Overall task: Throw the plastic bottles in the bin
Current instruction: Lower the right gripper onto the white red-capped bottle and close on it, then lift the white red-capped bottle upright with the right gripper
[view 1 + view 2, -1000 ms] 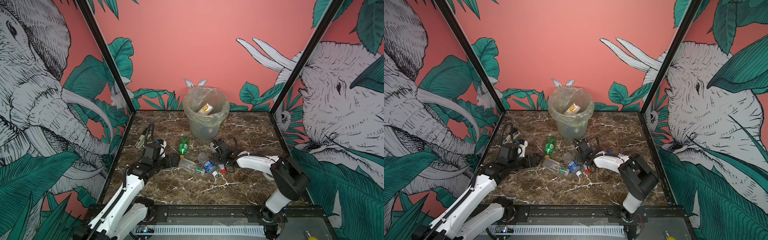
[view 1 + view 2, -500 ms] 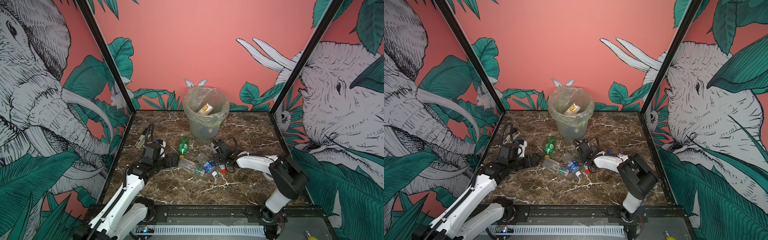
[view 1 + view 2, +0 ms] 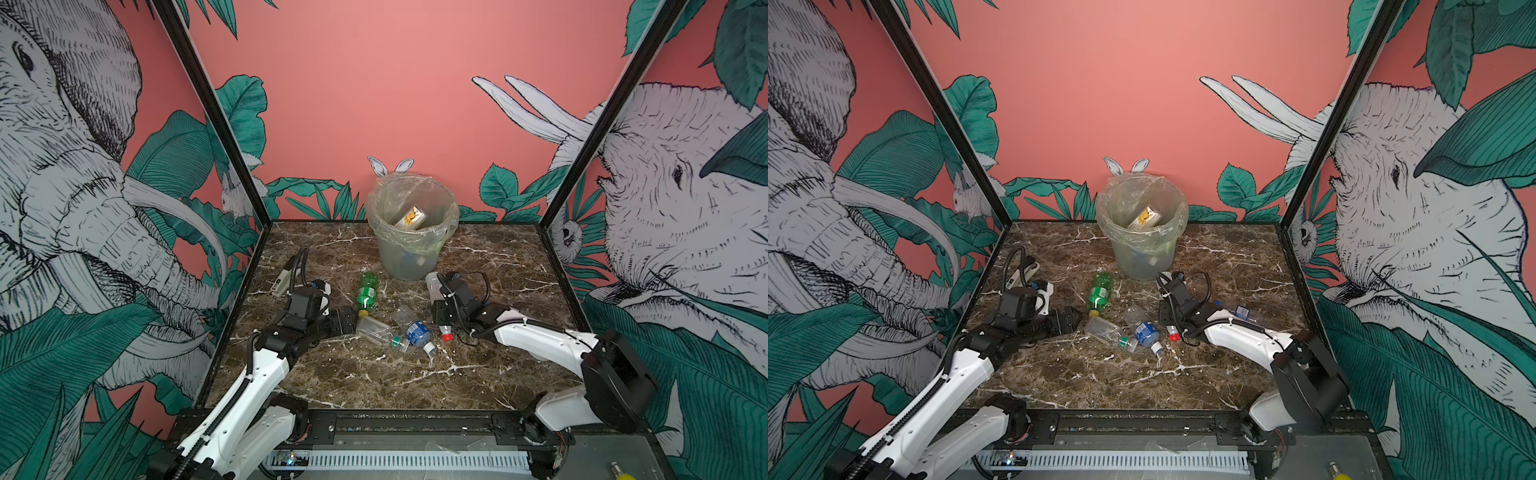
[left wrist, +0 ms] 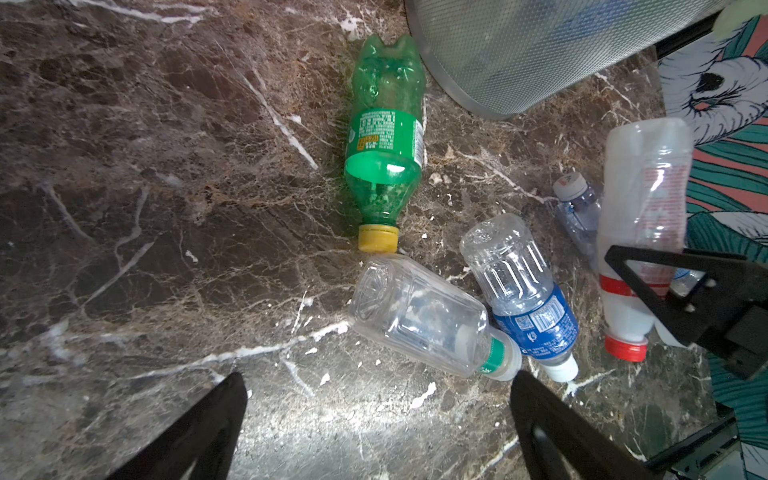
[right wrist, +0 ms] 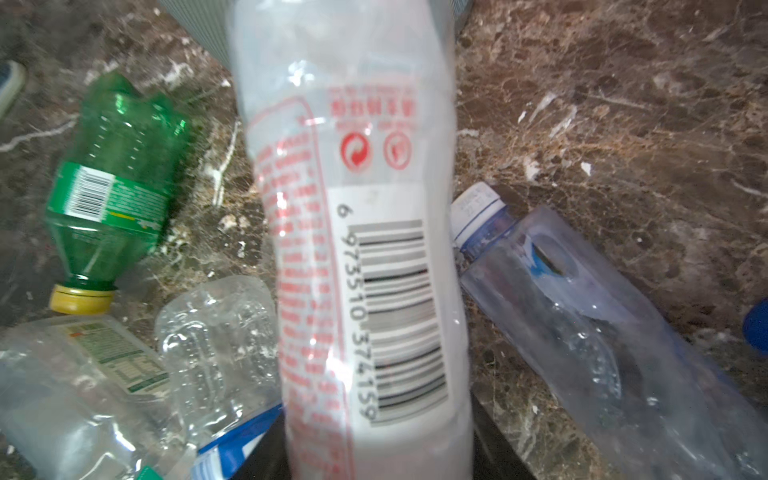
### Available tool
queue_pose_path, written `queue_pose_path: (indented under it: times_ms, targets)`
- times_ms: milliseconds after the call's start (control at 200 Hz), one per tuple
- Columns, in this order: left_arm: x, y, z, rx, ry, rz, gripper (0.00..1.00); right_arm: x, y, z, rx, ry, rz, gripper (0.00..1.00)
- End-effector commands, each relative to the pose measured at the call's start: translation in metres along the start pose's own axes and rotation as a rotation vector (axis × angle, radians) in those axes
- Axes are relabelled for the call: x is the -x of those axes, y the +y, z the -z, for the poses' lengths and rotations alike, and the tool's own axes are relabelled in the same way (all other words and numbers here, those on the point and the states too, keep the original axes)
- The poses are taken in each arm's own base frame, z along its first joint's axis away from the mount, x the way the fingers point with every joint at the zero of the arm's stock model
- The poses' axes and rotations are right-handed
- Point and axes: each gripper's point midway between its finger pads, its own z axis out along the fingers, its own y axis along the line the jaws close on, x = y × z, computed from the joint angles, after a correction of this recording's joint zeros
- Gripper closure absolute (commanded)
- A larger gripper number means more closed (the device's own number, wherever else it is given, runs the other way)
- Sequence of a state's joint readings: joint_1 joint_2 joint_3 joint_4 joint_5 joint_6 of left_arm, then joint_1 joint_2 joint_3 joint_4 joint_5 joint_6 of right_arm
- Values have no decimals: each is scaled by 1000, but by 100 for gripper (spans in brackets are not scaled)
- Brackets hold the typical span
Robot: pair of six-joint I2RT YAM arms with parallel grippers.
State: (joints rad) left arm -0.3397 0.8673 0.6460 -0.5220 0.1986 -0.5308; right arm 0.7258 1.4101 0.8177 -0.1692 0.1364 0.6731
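Right wrist view alone shows barcode (image 5: pixel 399 320) on pinched bottle (image 5: pixel 345 104).

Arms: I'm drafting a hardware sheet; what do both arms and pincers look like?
Both the left arm and right arm have white shell links, black joints and black ribbed cables. The left pincer and right pincer are black, with tapered, triangular fingers.

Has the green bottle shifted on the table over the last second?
No. In a top view the green bottle lies where it did, just in front and to the left of the bin, yellow cap pointing away from it.
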Motion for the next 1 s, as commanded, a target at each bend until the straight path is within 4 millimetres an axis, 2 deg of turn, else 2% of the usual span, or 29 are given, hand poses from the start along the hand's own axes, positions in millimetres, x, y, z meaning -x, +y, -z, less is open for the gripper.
queue_pose_path:
  times_ms: [0, 135, 360, 450, 750, 995]
  targets:
    - [-4, 2, 1, -2, 4, 18, 1, 3, 4, 15, 43, -28, -57, 50]
    - [-5, -1, 3, -18, 3, 19, 1, 5, 7, 32, 103, -69, -103, 50]
    - [-4, -6, 3, -51, -4, 30, 1, 23, 13, 64, 172, -151, -132, 50]
    - [-1, -12, 6, -74, -10, 33, 1, 26, 17, 68, 202, -171, -156, 51]
    - [3, -8, 13, -67, -66, 60, 1, 34, 33, 82, 281, -174, -129, 51]
    - [2, -2, 14, -38, -84, 55, 1, 28, 26, 103, 315, -214, -131, 51]
